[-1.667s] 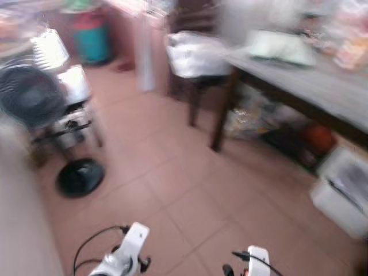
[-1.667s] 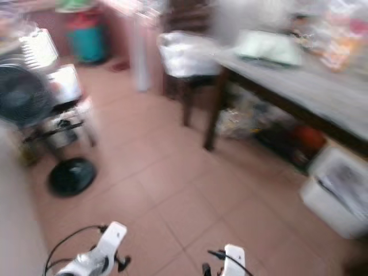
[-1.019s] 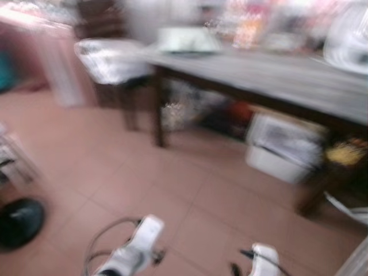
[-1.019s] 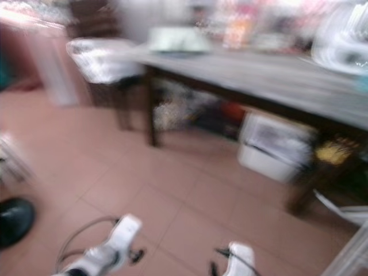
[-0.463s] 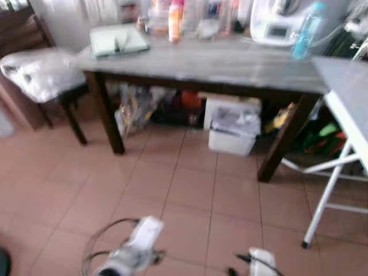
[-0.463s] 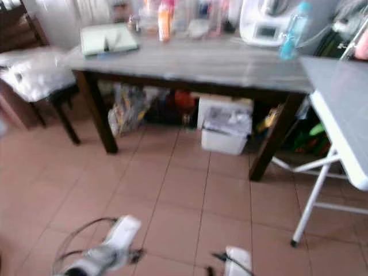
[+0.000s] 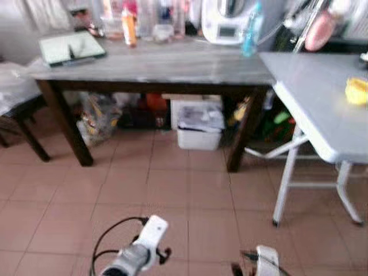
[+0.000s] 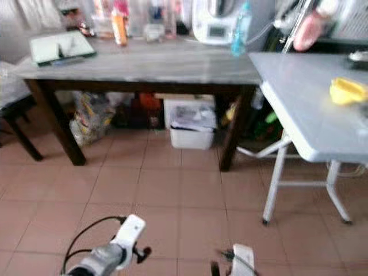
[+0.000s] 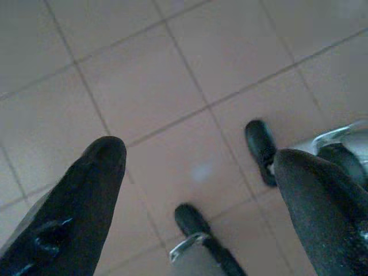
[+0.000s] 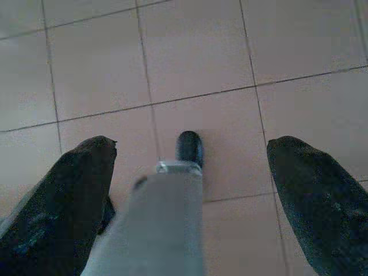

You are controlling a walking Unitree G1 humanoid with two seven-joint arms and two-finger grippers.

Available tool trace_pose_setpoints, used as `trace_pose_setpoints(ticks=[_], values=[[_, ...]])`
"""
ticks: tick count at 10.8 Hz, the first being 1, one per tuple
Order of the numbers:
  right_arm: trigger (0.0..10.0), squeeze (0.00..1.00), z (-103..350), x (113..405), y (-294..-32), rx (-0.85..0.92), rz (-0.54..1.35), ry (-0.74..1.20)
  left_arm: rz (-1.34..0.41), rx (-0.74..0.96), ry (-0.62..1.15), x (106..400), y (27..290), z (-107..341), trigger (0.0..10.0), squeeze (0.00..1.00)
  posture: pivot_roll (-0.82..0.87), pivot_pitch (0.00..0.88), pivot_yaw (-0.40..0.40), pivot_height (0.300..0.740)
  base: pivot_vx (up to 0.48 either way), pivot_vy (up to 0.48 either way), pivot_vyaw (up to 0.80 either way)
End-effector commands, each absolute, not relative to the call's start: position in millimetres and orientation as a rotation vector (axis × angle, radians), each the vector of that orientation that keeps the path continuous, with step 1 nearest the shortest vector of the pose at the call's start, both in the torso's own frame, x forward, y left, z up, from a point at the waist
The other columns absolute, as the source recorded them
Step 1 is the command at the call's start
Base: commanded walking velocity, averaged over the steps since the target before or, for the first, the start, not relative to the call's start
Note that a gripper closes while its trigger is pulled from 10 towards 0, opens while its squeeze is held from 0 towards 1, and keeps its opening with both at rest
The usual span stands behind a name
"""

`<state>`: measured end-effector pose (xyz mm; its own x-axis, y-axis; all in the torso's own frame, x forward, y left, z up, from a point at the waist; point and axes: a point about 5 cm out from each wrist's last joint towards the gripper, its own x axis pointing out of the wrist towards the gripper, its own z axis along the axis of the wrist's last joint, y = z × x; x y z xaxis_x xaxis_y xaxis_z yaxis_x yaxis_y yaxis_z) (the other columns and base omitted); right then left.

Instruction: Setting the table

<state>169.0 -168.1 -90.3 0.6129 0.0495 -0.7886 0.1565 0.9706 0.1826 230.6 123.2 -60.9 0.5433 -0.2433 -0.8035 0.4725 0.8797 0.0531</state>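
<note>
**Turn toward the tables completed; both arms idle and low**

Camera heading had swung to the robot's right over the preceding moments: the fan and cart area gave way to the dark wooden table (image 7: pixel 155 66), and then the white folding table (image 7: pixel 310 98) entered at the right. Blur had also largely cleared, which suggested that the turn was nearly finished. This shift belonged to the camera, not to the furniture.

Judged against the task, the robot was in its approach phase. Nothing had been picked up or placed. A yellow item (image 8: pixel 347 91) lay on the white folding table near its far right side; its identity could not be determined. A green mat (image 7: pixel 72 47), an orange bottle (image 7: pixel 130 31), a blue bottle (image 7: pixel 250 31) and a white appliance (image 7: pixel 225 23) stood on the dark wooden table. A white storage bin (image 7: pixel 199 123) sat on the tiled floor (image 7: pixel 172 195) beneath it.

Arm pose: the left pincer (image 9: pixel 198 190) hung low at the robot's front, pointing down at the floor tiles, fingers (image 9: pixel 92 190) spread wide and grasping nothing. The right pincer (image 10: pixel 190 190) hung likewise, fingers (image 10: pixel 69 190) spread, empty, with a robot foot visible below. Both were well apart from either table.
</note>
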Motion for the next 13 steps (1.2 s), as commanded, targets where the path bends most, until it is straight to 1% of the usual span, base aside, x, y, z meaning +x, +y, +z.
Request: trace_pose_setpoints(ticks=[1,2,4,5,6,7,9,10,11,12,13], values=[[10.0,0.00,-91.0,167.7,-163.9,0.242,-0.048,0.913,-0.404,0.247,0.901,232.2,129.0,-60.1,10.0,0.00,0.01,0.057,-0.007,0.740,0.000,0.000,0.00],[10.0,0.00,-85.7,177.6,-163.6,0.210,-0.013,0.868,-0.420,0.206,0.862,240.2,123.1,-54.0,10.0,0.00,0.02,0.058,-0.007,0.740,0.000,0.000,0.00],[10.0,0.00,-69.1,204.6,-170.2,0.198,0.008,0.739,-0.449,0.164,0.700,269.1,107.1,-29.4,10.0,0.00,0.02,0.057,-0.012,0.740,0.000,0.000,0.00],[10.0,0.00,-54.2,223.8,-176.9,0.227,0.018,0.627,-0.480,0.075,0.553,298.5,94.5,1.3,10.0,0.00,0.02,0.057,-0.012,0.740,0.000,0.000,0.00],[10.0,0.00,-45.7,232.0,-181.8,0.193,0.028,0.567,-0.552,0.064,0.468,309.0,87.5,17.0,10.0,0.00,0.02,0.057,-0.022,0.740,0.000,0.000,0.00],[10.0,0.00,-38.0,237.6,-186.1,0.155,0.044,0.512,-0.544,0.014,0.424,315.1,88.4,25.5,10.0,0.00,0.02,0.056,-0.028,0.740,0.000,0.000,0.00],[10.0,0.00,-13.8,246.2,-193.8,0.167,0.064,0.347,-0.576,0.026,0.263,319.5,99.2,41.4,10.0,0.00,0.03,0.060,-0.042,0.740,0.000,0.000,0.00],[10.0,0.00,-4.1,245.3,-194.5,0.163,0.073,0.299,-0.561,0.026,0.220,318.7,107.5,44.3,10.0,0.00,0.04,0.058,-0.045,0.740,0.000,0.000,0.00],[10.0,0.00,8.5,239.9,-193.2,0.127,0.082,0.246,-0.510,0.046,0.160,316.3,119.6,46.8,10.0,0.00,0.04,0.059,-0.049,0.740,0.000,0.000,0.00],[10.0,0.00,14.6,233.4,-192.2,0.115,0.082,0.220,-0.452,-0.015,0.177,312.4,129.9,41.8,10.0,0.00,0.04,0.057,-0.049,0.740,0.000,0.000,0.00],[10.0,0.00,23.5,222.6,-191.8,0.077,0.066,0.195,-0.437,0.001,0.122,303.4,140.7,41.5,10.0,0.00,0.04,0.056,-0.049,0.740,0.000,0.000,0.00]])
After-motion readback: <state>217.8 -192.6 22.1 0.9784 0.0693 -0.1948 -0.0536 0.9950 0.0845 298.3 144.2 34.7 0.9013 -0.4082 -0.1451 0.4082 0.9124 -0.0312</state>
